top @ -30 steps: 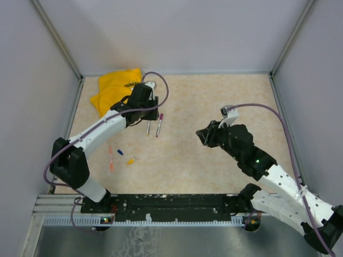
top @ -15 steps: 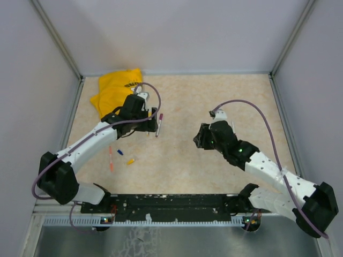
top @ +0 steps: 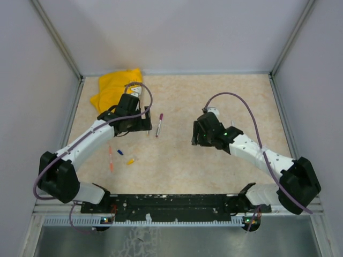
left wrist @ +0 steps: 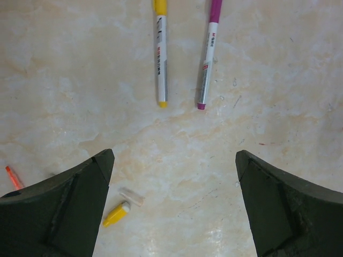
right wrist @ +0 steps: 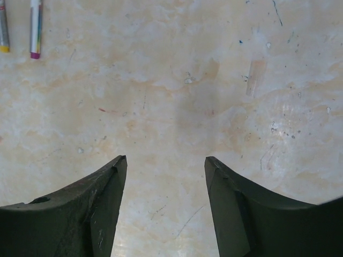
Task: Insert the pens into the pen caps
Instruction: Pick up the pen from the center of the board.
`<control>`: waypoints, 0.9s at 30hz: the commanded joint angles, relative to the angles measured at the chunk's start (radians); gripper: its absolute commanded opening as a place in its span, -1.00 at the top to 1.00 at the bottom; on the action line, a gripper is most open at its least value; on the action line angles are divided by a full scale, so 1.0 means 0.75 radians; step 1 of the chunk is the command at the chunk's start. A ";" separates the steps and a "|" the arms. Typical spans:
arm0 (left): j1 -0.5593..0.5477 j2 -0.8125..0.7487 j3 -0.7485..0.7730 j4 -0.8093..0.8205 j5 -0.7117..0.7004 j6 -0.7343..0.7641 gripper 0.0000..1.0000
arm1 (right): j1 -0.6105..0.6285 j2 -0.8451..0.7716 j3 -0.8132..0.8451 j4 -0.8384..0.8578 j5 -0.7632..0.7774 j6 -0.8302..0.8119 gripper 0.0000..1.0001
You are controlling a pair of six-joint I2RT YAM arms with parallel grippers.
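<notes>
**Both pincers empty over the counter, with pens and caps lying loose**

The left pincer (left wrist: 172,158) hangs with its jaws wide and nothing between them, just short of a yellow-ended pen (left wrist: 160,53) and a purple-ended pen (left wrist: 208,53). These lie side by side in the left half of the counter (top: 214,96), near the yellow cloth (top: 115,88) in the far-left corner. The right pincer (right wrist: 165,160), also spread and empty, hovers over bare surface near the middle. Toward the near-left corner lie an orange-red pen (top: 111,159), a blue cap (top: 120,152) and a yellow cap (top: 130,160). The arms seem to be between pens. The next move probably calls for one pincer to lift a loose pen, the other to take a cap, and the two to be lined up end to end.
</notes>
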 commanded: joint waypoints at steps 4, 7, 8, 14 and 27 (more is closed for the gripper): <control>0.115 0.011 0.023 -0.099 -0.036 -0.078 -0.99 | -0.063 0.071 0.057 -0.020 -0.026 -0.073 -0.22; 0.201 -0.038 -0.022 -0.090 -0.002 -0.091 -0.99 | -0.064 0.067 0.049 -0.023 0.019 -0.079 -0.22; 0.232 -0.055 -0.040 -0.084 0.012 -0.096 -0.99 | -0.065 0.069 0.052 -0.030 0.028 -0.081 -0.22; 0.405 -0.125 -0.121 -0.086 0.076 -0.111 -1.00 | -0.068 0.087 0.068 -0.059 0.042 -0.089 -0.22; 0.459 -0.220 -0.204 -0.045 0.051 -0.063 -1.00 | -0.173 0.005 0.004 -0.097 0.112 0.006 -0.22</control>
